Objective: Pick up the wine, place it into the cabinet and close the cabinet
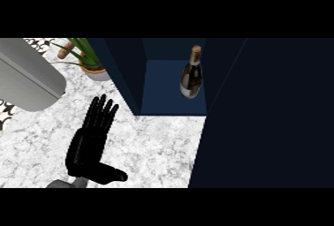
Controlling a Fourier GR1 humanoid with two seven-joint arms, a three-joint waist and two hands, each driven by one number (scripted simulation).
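Note:
The wine bottle (191, 76), dark glass with a gold-foil neck, stands upright inside the dark blue cabinet (171, 99), on its floor near the right side. The cabinet door (267, 114) is a large dark panel filling the right of the view, swung open toward me. My left hand (90, 141) rests over the marble counter at lower left, fingers straight and pointing away, thumb out to the right, holding nothing. It is well clear of the bottle. My right hand does not show.
A potted green plant (88, 59) stands on the marble counter (157, 145) just left of the cabinet. A large grey rounded object (26, 77) lies at the upper left. A brown stick-like item (64, 52) sits behind the plant.

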